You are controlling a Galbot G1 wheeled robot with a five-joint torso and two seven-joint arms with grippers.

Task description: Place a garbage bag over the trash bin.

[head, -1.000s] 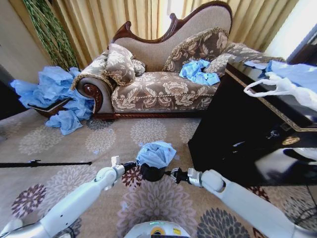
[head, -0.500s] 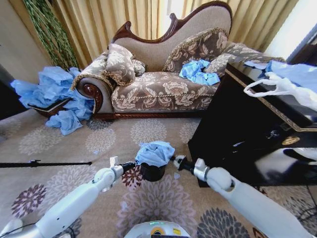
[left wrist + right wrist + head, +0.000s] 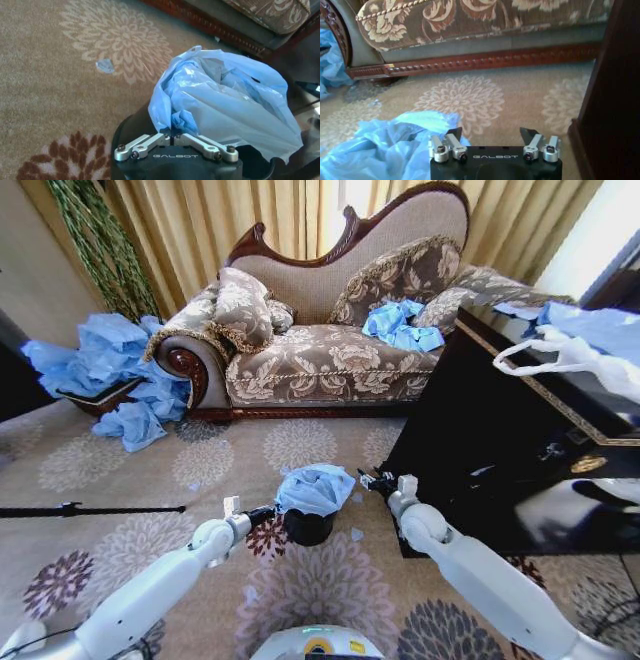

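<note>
The small black trash bin [image 3: 308,529] stands on the carpet just in front of me. The light blue garbage bag [image 3: 315,488] sits crumpled and bunched over its top, with the bin's lower wall showing. My left gripper [image 3: 264,515] is at the bin's left side, shut on a fold of the bag. In the left wrist view the left gripper [image 3: 174,135] pinches the bag [image 3: 225,108] above the bin [image 3: 134,129]. My right gripper [image 3: 371,478] hovers right of the bag, off the bin. In its wrist view the right gripper [image 3: 491,132] is open and holds nothing, with the bag [image 3: 385,150] beside it.
A tall black cabinet [image 3: 500,430] stands close on the right with a white handled bag [image 3: 560,352] on top. The patterned sofa [image 3: 330,340] runs across the back, with blue bags [image 3: 400,322] on it. Heaped blue bags [image 3: 100,370] lie far left. A black rod [image 3: 90,509] lies on the carpet.
My right gripper has drawn away from the bin's right side, moving farther out and up toward the cabinet. The left gripper, bag and bin have stayed put.
</note>
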